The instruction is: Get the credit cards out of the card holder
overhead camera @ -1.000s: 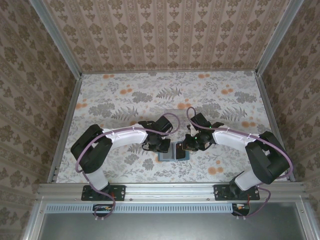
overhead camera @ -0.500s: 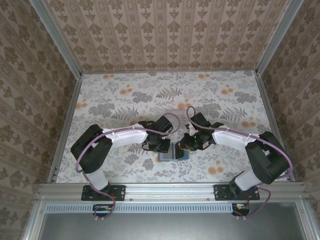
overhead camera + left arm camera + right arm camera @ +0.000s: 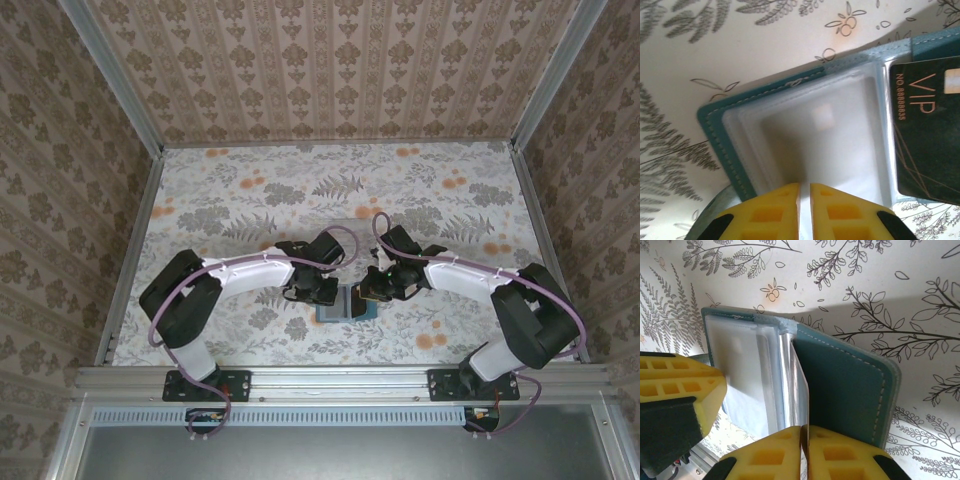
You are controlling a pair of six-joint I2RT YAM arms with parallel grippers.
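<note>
Showing both arms meeting at the card holder [image 3: 347,304], which lies on the flowered surface [image 3: 230,200] near its front edge, midway between the two bases.

Left pincer [image 3: 805,200]: the yellow fingers are drawn almost together, with only a thin slit between them. They pinch the near edge of the holder's clear pocket [image 3: 810,140]. A pale shape shows blurred through that pocket, and whether the fingers catch it as well cannot be told. A dark VIP card [image 3: 927,135] stands over the neighbouring panel, just beside the pocket.

Right pincer [image 3: 805,450]: the fingers are likewise closed. They clamp the edge of the VIP card, which stands raised like a book leaf, with a silvery plastic sleeve beside it. At the left of the right wrist view, one yellow finger of the left pincer rests against the pale pocket.

Comparison with the overhead picture one second earlier: the holder occupies the same spot, and each pincer remains at its own side of it. The right pincer stands very slightly closer to the left one. The left arm's shoulder has shifted a little outward. Nothing else on the surface has changed.
</note>
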